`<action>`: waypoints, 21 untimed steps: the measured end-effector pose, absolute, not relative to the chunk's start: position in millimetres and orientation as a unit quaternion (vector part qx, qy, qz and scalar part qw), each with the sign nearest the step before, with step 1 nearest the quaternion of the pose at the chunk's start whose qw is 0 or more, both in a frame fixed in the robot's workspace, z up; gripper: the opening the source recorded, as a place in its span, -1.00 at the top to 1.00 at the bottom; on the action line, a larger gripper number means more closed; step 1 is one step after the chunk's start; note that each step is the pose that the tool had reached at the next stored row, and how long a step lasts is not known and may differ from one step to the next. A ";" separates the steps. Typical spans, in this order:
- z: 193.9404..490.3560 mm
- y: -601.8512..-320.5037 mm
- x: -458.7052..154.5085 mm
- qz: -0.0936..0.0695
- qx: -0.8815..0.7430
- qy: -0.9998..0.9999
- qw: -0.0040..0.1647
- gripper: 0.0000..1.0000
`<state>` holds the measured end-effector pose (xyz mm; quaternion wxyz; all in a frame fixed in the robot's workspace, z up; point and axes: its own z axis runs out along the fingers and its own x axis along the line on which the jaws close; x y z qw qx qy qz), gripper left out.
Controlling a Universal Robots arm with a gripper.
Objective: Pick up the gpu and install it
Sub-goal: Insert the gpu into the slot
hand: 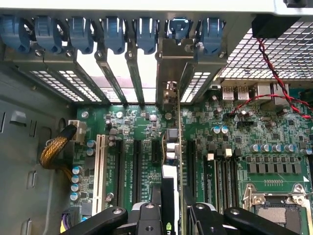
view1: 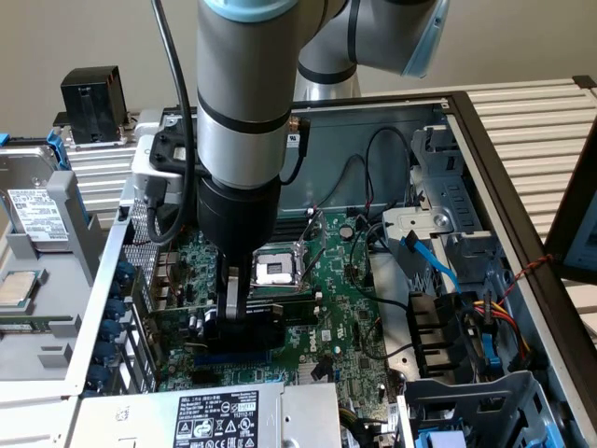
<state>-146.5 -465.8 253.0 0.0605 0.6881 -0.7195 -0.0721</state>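
Exterior view. Observed the arm's black two-fingered hand (view1: pixel 241 317) reaching down into an open grey metal computer case (view1: pixel 448 131). Found it clamped on the gpu (view1: pixel 266 327), a small green circuit-board card with a black cooler shroud. Noted the card held low over the large green motherboard (view1: pixel 350 308), just beside the square silver processor socket (view1: pixel 277 269). Cannot tell from here whether card and board touch.

Wrist view. Confirmed both fingers (hand: pixel 146 218) pressed against opposite faces of the card. Saw the gpu (hand: pixel 172 147) edge-on, running from the hand towards the case's rear wall. Found its silver end bracket (hand: pixel 171 63) standing at one rear slot opening, just under the row of blue plastic latches (hand: pixel 115 34). Noted the card parallel to the long black expansion slots (hand: pixel 119 166) on the board. Cannot tell whether fully seated.
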 end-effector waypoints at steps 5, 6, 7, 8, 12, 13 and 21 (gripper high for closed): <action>253.0 -465.8 -146.3 -0.072 0.685 -0.722 0.060 0.46; 253.0 -465.8 -146.3 -0.072 0.685 -0.723 0.060 0.46; 253.0 -465.8 -146.3 -0.073 0.684 -0.723 0.060 0.46; 253.0 -465.8 -146.3 -0.073 0.684 -0.724 0.060 0.46; 253.0 -465.8 -146.3 -0.073 0.682 -0.725 0.060 0.46; 253.0 -465.8 -146.4 -0.073 0.682 -0.725 0.060 0.46; 252.5 -465.8 -146.4 -0.073 0.681 -0.726 0.060 0.46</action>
